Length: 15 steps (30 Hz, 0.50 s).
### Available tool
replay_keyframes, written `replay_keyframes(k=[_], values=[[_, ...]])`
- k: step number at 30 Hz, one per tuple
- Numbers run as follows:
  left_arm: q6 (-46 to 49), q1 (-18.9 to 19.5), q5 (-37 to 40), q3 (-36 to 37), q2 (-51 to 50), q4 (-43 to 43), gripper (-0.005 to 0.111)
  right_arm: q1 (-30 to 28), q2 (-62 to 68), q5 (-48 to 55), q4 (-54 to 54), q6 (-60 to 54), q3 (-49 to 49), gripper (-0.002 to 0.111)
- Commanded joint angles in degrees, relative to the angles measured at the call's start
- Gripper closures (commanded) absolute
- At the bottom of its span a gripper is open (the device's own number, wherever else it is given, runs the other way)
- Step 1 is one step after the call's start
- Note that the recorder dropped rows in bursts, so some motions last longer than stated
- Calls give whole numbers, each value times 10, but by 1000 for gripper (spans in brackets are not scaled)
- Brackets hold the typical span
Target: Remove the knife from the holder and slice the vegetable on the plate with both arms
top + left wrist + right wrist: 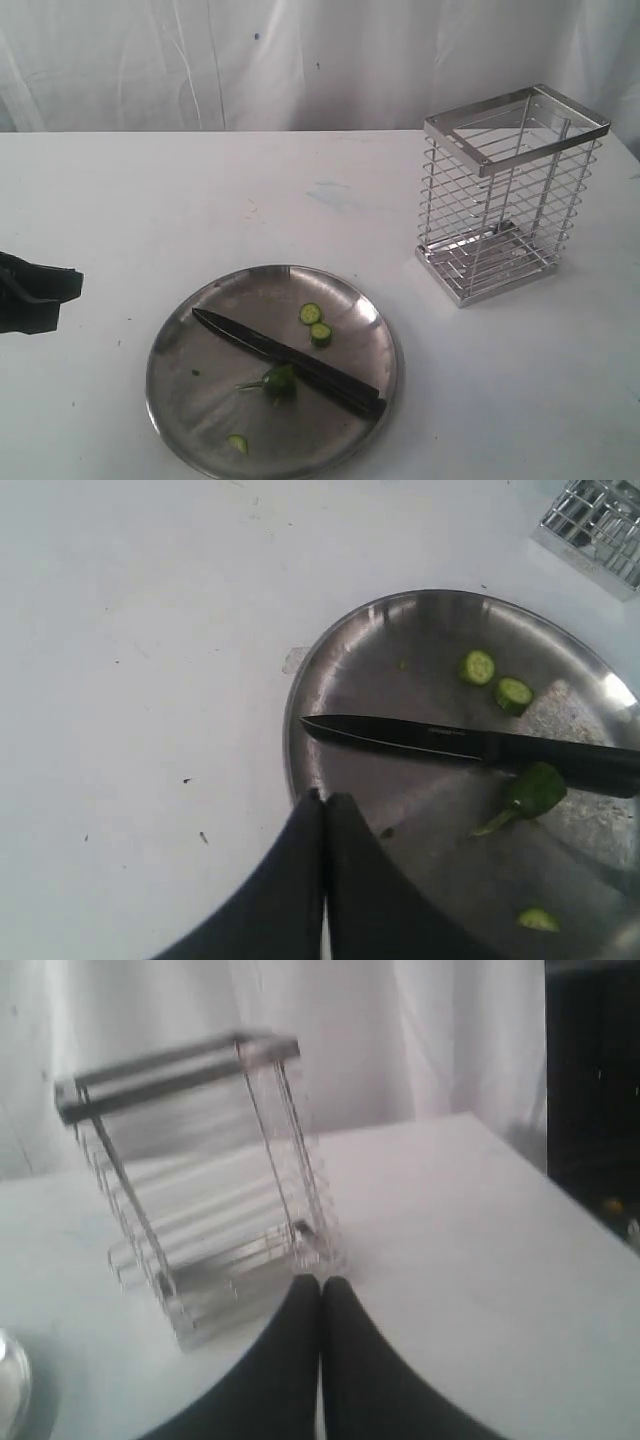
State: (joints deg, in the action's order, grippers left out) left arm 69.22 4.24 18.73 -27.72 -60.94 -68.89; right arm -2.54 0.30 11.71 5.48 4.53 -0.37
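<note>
The black knife (pixel 290 362) lies flat across the steel plate (pixel 180 400), free of both grippers, its tip toward the plate's left rim. Against its blade lies the green pepper (pixel 279 381), with round slices (pixel 311 314) scattered on the plate. The empty wire holder (pixel 510 190) stands upright at the right. My left gripper (pixel 62 288) is shut and empty at the exterior view's left edge, off the plate. In the left wrist view the left gripper (pixel 325 798) is beside the plate (pixel 300 690), short of the knife (pixel 450 745) and pepper (pixel 535 790). My right gripper (pixel 321 1282) is shut and empty before the holder (pixel 190 1180).
A white table (pixel 300 200) carries everything, with a white curtain (pixel 250 60) behind it. The table's right edge and a dark area (pixel 590 1090) beyond it show in the right wrist view. The right arm is outside the exterior view.
</note>
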Motion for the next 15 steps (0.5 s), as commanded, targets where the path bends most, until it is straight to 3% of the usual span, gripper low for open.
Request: replay_keyframes(k=[1, 10, 15], values=[[1, 2, -12, 3, 4, -4, 107, -5, -3, 80, -8, -3, 4, 108], [1, -3, -43, 3, 8, -1, 107, -5, -3, 80, -3, -3, 4, 108], [1, -3, -54, 12, 190, 0, 107, -4, -3, 80, 2, -3, 4, 108]])
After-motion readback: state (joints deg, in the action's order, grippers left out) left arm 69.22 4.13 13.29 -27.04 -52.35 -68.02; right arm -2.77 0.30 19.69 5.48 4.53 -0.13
